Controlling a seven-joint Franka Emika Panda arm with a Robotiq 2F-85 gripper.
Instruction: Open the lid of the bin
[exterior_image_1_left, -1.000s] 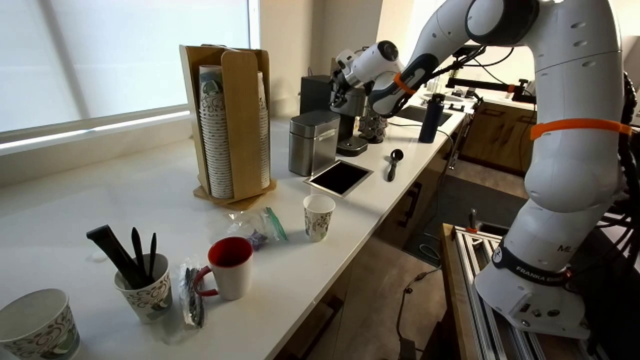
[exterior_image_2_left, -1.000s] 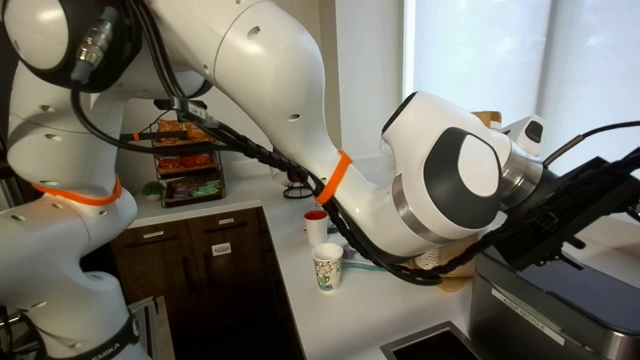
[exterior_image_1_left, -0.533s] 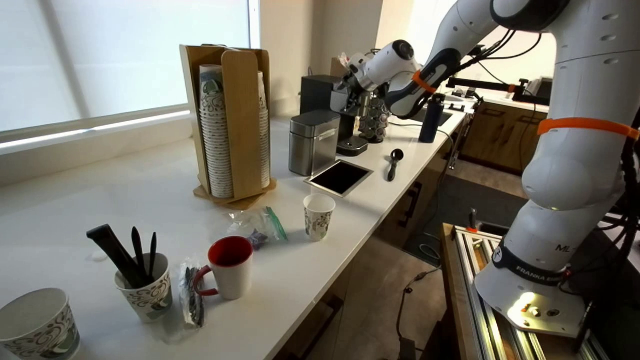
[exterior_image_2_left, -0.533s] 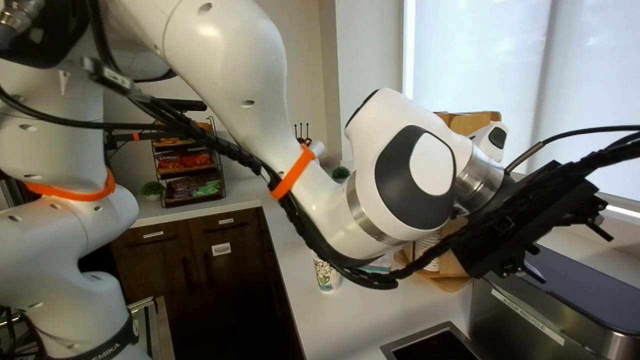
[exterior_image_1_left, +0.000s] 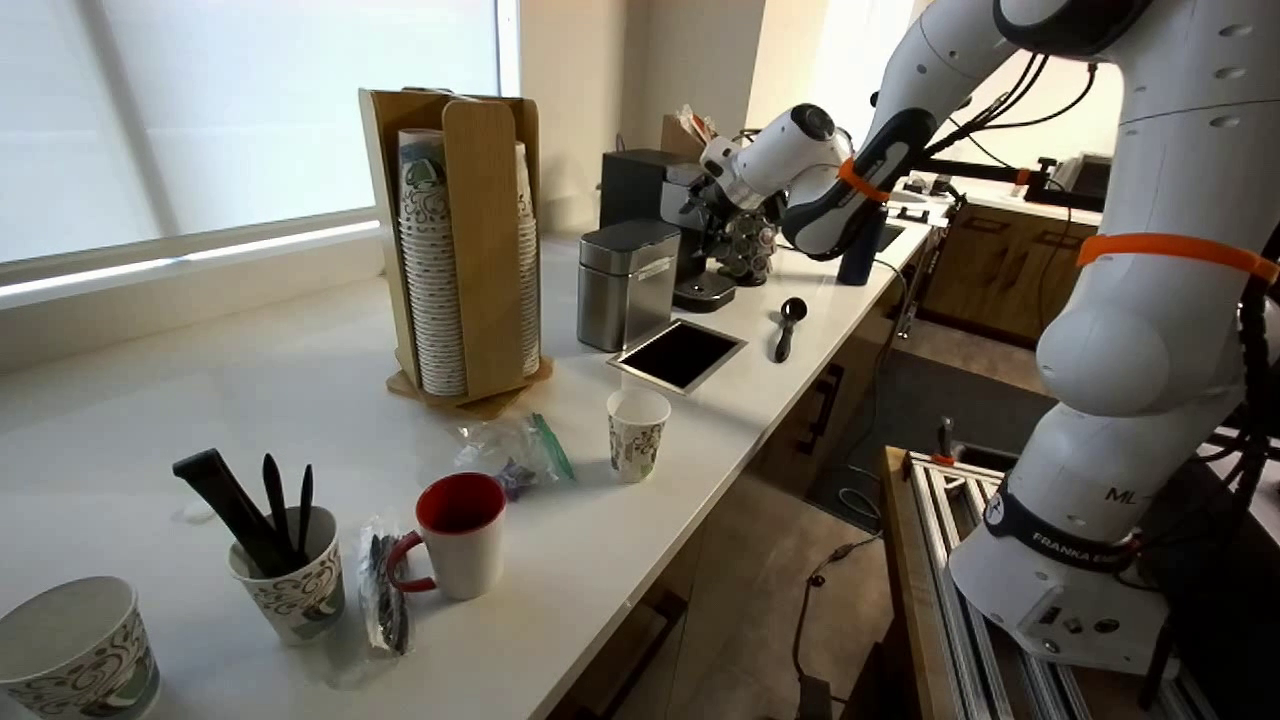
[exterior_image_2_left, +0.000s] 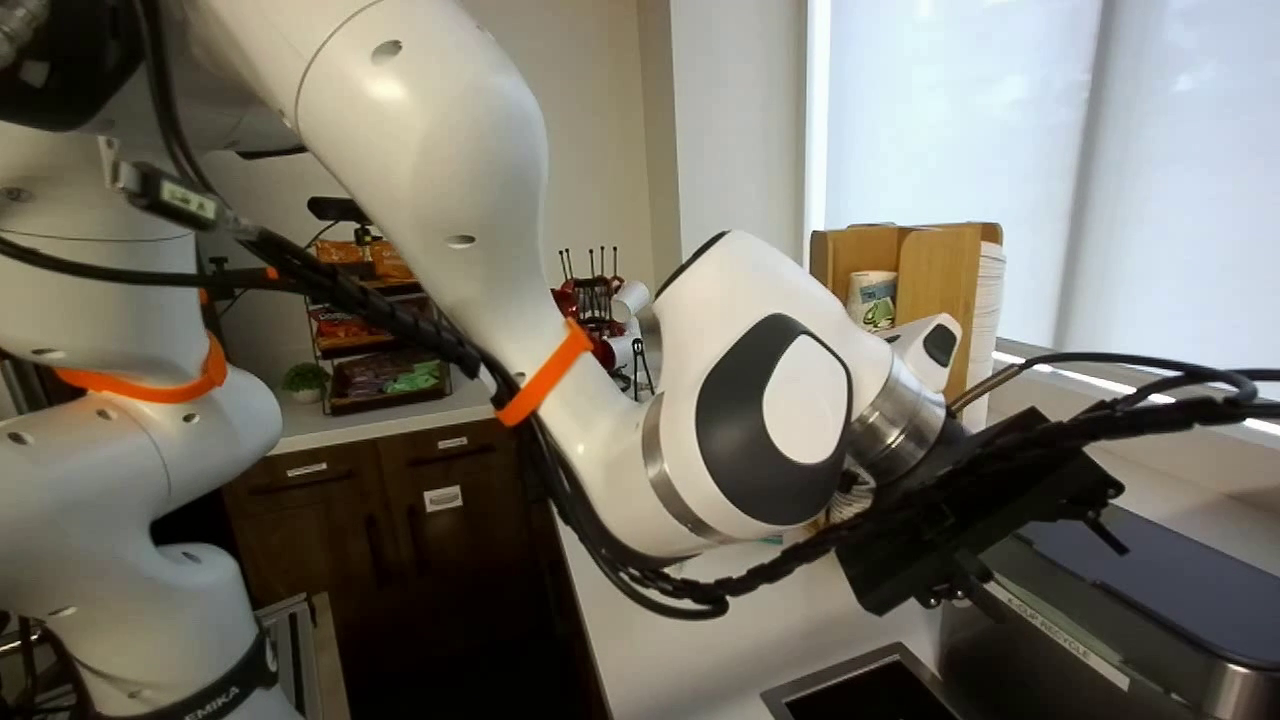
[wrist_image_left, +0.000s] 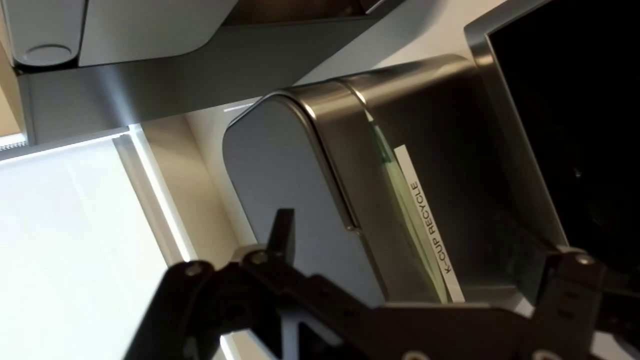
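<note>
The bin (exterior_image_1_left: 602, 312) is a silver-grey metal canister standing upright on the counter. It also shows in an exterior view (exterior_image_2_left: 1000, 650) and in the wrist view (wrist_image_left: 435, 105), with a "K-CUP RECYCLE" label on its front. Its flat grey lid (wrist_image_left: 280, 165) lies shut on top and shows in both exterior views (exterior_image_1_left: 632, 236) (exterior_image_2_left: 1150, 575). My gripper (wrist_image_left: 407, 227) is open and empty, its fingers wide apart. In the wrist view the lid's front edge and the label lie between the fingers. In an exterior view the gripper (exterior_image_2_left: 1045, 562) hangs by the bin's upper front edge; contact cannot be told.
A square dark counter opening (exterior_image_1_left: 680, 357) lies in front of the bin. A coffee machine (exterior_image_1_left: 704, 290) and a pod rack (exterior_image_1_left: 748, 248) stand beside it. A wooden cup holder (exterior_image_1_left: 480, 250), paper cup (exterior_image_1_left: 637, 440), scoop (exterior_image_1_left: 788, 325) and blue bottle (exterior_image_1_left: 862, 250) are also on the counter.
My gripper has moved lower and away from above the lid, toward the bin's front side. The bin and its lid have not moved.
</note>
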